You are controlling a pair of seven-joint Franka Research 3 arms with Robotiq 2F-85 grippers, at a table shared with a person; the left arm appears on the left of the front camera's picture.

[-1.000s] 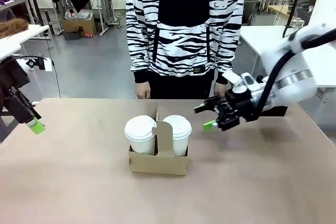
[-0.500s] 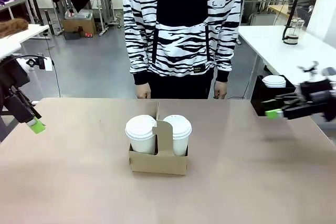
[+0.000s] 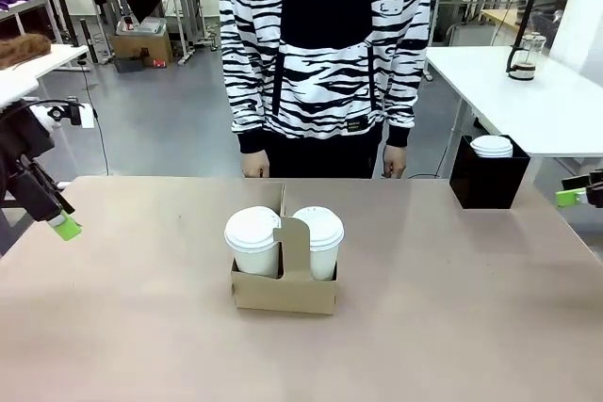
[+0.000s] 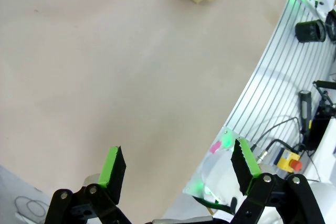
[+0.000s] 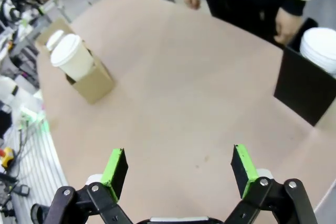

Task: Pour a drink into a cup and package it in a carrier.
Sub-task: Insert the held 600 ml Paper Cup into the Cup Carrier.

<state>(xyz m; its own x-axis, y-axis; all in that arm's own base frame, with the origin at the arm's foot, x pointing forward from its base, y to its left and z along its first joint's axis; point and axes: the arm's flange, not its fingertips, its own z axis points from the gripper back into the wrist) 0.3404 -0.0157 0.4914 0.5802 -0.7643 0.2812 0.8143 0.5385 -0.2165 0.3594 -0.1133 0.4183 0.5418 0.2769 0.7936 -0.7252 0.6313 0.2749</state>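
cups (image 3: 252, 240) sitting lidded in the cardboard carrier (image 3: 284, 289)

no print is reading on either cup or the carrier, which is standing mid-table in front of the person. a black bin (image 3: 487, 182) at the far right edge is holding stacked white lids (image 3: 492, 146). left gripper (image 4: 178, 174) is hanging spread over bare table; right gripper (image 5: 179, 170) is gaping too, both grasping nothing.

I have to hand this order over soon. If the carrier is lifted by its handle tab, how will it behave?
The carrier looks like thin cardboard, so the tab may flex. Two lidded cups rise well above its low walls, so it is probably top-heavy and apt to tip if jerked. Whether the cups are full cannot be seen; if so, it would be heavy for its size.
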